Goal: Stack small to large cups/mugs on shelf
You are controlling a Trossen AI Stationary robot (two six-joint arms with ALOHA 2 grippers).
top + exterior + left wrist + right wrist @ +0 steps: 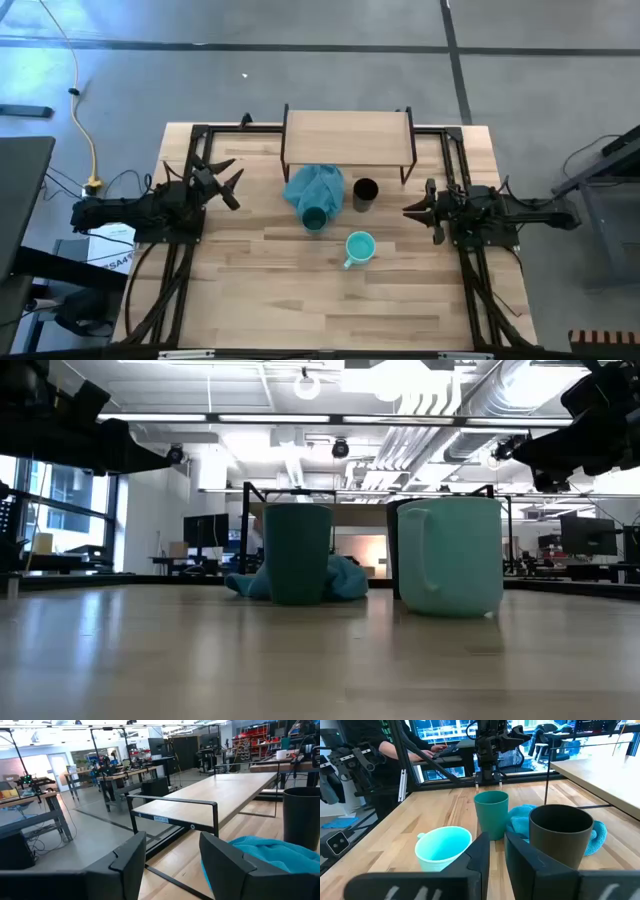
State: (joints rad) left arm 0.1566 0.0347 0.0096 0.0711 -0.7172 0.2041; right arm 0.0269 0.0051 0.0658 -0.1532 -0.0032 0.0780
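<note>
The shelf (348, 135) stands at the table's far middle on thin dark legs. A blue-teal cloth (314, 184) lies in front of it. The dark teal-green cup (314, 218) stands upright at the cloth's near edge. The black cup (365, 192) stands upright to its right. The light turquoise mug (360, 247) stands nearer, its handle toward the near edge. My left gripper (228, 184) is open and empty, left of the cloth. My right gripper (408, 210) is empty, right of the black cup, its fingers (481, 854) almost together.
Dark metal frame rails run along the table's left side (190, 170) and right side (462, 170). Bare wooden tabletop (300, 300) lies between the cups and the near edge. In the right wrist view a person (395, 750) stands at a desk beyond the table.
</note>
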